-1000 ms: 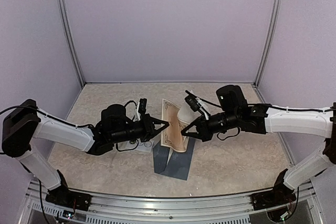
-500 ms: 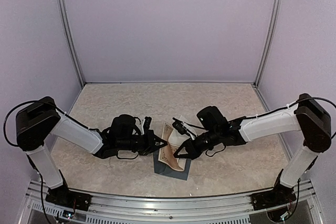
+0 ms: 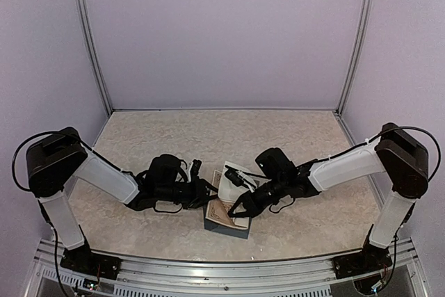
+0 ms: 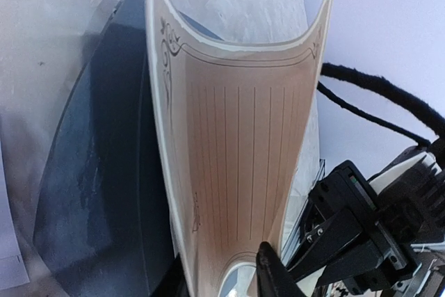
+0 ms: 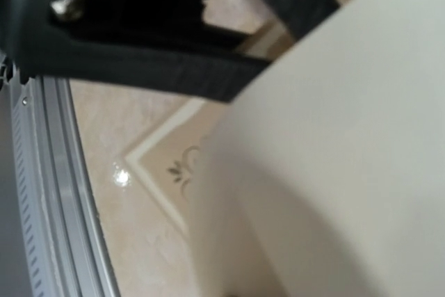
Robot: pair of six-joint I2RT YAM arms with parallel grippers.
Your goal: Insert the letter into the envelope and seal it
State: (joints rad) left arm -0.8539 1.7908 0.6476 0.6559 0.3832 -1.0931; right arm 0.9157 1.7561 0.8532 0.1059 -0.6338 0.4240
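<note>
The letter [image 4: 236, 137], tan with ruled lines and an ornate border, is bowed into a curve just above the dark blue-grey envelope [image 4: 104, 137], which lies flat on the table. My left gripper [image 4: 222, 279] is open, and the letter's near end sits between its parted fingers [image 4: 272, 276]. From above, both grippers are low at the front centre. The left gripper [image 3: 211, 196] and right gripper [image 3: 236, 210] flank the letter [image 3: 222, 212] over the envelope [image 3: 215, 226]. The letter's pale back [image 5: 348, 137] fills the right half of the right wrist view and hides the tips of the right gripper's fingers, which are shut on its edge.
An aluminium rail [image 3: 222, 269] runs along the table's front edge, close in front of the envelope. Lavender walls with metal posts [image 3: 94, 46] close in the back and sides. The right arm's black wrist [image 4: 361, 234] sits close beside the letter.
Both grippers have come down and toward the front with the letter, from held high to low over the envelope. The left jaws have parted.
</note>
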